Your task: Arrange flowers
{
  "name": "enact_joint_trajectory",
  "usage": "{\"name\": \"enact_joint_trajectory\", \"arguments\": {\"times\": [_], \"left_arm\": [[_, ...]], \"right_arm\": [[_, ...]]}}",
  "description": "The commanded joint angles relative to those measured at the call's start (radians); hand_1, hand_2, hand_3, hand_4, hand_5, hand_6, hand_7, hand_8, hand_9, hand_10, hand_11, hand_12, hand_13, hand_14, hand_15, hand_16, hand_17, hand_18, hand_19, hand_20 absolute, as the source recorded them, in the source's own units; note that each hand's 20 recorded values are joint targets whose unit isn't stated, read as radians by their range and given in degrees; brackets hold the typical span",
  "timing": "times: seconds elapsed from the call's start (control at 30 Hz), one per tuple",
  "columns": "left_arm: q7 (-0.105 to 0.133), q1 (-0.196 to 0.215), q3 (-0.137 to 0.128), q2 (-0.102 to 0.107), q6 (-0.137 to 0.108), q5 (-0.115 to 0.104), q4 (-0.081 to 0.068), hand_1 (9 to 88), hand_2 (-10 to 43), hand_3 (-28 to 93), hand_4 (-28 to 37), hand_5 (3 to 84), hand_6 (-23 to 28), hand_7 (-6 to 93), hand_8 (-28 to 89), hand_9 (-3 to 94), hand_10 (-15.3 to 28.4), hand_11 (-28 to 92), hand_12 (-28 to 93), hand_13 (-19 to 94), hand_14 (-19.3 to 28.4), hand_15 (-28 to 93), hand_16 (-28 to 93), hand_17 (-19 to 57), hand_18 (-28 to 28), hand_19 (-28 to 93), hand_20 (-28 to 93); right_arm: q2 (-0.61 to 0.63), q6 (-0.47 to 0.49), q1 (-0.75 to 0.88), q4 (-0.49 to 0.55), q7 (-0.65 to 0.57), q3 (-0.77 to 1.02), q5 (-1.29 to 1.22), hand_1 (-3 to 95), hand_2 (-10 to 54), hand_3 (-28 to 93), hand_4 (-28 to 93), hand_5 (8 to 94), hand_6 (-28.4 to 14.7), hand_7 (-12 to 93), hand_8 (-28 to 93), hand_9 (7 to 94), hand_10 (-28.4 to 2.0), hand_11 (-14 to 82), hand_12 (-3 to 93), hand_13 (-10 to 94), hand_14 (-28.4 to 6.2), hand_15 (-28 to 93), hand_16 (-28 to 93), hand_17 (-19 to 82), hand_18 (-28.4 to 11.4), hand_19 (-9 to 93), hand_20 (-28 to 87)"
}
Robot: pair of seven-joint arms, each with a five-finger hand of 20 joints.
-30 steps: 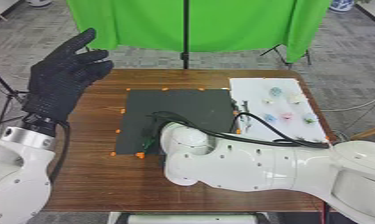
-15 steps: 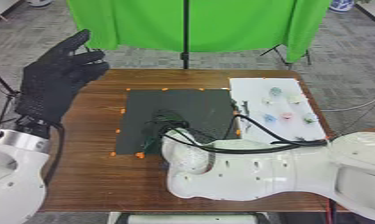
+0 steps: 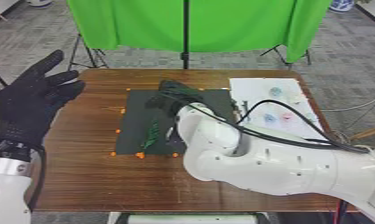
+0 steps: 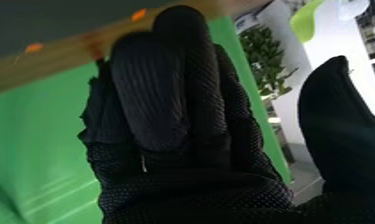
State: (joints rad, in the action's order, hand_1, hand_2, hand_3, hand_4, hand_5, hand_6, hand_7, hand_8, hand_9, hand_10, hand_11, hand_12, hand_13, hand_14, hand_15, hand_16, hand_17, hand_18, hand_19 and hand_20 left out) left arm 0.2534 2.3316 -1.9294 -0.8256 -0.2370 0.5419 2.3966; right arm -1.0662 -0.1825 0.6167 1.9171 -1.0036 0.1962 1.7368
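Clock read from centre of black mat (image 3: 136, 122), head view. Green sprig (image 3: 151, 136) lies on mat, between 7 and 8 o'clock. Right hand (image 3: 173, 92) over mat at 12; fingers curled, thumb well apart from them. Pink flower (image 3: 286, 116) on white sheet (image 3: 249, 86), near 3. Left hand (image 3: 32, 102) raised between 9 and 10, fingers loosely extended, thumb apart.

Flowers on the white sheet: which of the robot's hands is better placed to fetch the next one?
Right, probably: the right hand is over the dark mat, nearer the flowers; the left hand is by the table's left edge.
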Motion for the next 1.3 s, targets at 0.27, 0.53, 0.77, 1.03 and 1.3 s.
{"name": "enact_joint_trajectory", "arguments": {"times": [0.27, 0.53, 0.77, 1.03, 1.3], "left_arm": [[0.008, 0.096, -0.037, -0.071, -0.02, 0.0, 0.018, 23.9, 5.8, 78, -21.0, 31.2, 6.9, 17.5, -11, 32.2, 20.4, 30, 12, 24, 28.0, 56, -10, -6.7, 26.2, 60, 25], [0.024, 0.125, -0.047, -0.078, -0.015, -0.001, 0.023, 24.2, 6.0, 78, -20.7, 31.2, 7.0, 17.2, -11, 32.3, 20.6, 30, 12, 25, 28.2, 56, -10, -6.7, 26.3, 60, 25], [0.032, 0.16, -0.067, -0.088, -0.014, -0.003, 0.03, 24.2, 6.1, 78, -20.6, 31.3, 7.0, 17.2, -11, 32.5, 20.7, 30, 12, 25, 28.3, 56, -10, -6.7, 26.4, 60, 25], [0.044, 0.165, -0.064, -0.078, -0.015, -0.005, 0.03, 24.2, 6.1, 78, -20.4, 31.3, 7.1, 17.1, -11, 32.6, 20.7, 29, 12, 25, 28.4, 56, -10, -6.7, 26.6, 60, 25], [0.044, 0.168, -0.061, -0.076, -0.015, -0.005, 0.029, 24.3, 6.2, 78, -20.6, 31.3, 7.2, 16.9, -11, 32.7, 20.8, 29, 12, 25, 28.4, 56, -10, -6.7, 26.6, 60, 24]], "right_arm": [[0.309, 0.016, 0.572, 0.195, -0.109, 0.589, 0.141, 26.0, 3.8, 71, -22, 56.9, -8.7, 10, -10, 74.4, -20.9, 24.3, 16.0, 72, -15.8, 60, 13, 37, -26.5, 93, 1], [0.351, 0.04, 0.861, 0.274, -0.226, 0.835, 0.268, 28.1, 3.4, 70, -22, 55.5, -9.2, 10, -10, 78.2, -19.7, 26.1, 16.4, 77, -13.5, 61, 14, 43, -26.6, 93, 7], [0.354, 0.109, 1.06, 0.322, -0.293, 0.979, 0.348, 29.8, 2.2, 69, -21, 54.5, -9.7, 9, -10, 79.9, -19.4, 26.8, 16.6, 79, -13.0, 61, 14, 44, -26.3, 93, 9], [0.383, 0.191, 1.176, 0.333, -0.328, 1.064, 0.318, 32.0, 0.0, 68, -21, 53.3, -10.2, 8, -10, 80.4, -19.6, 26.3, 16.4, 79, -13.1, 60, 15, 45, -26.3, 93, 8], [0.402, 0.205, 1.239, 0.339, -0.341, 1.093, 0.365, 33.0, -1.5, 68, -21, 52.7, -10.3, 7, -9, 80.4, -19.7, 25.7, 16.4, 80, -12.9, 59, 15, 45, -26.3, 93, 6]]}}
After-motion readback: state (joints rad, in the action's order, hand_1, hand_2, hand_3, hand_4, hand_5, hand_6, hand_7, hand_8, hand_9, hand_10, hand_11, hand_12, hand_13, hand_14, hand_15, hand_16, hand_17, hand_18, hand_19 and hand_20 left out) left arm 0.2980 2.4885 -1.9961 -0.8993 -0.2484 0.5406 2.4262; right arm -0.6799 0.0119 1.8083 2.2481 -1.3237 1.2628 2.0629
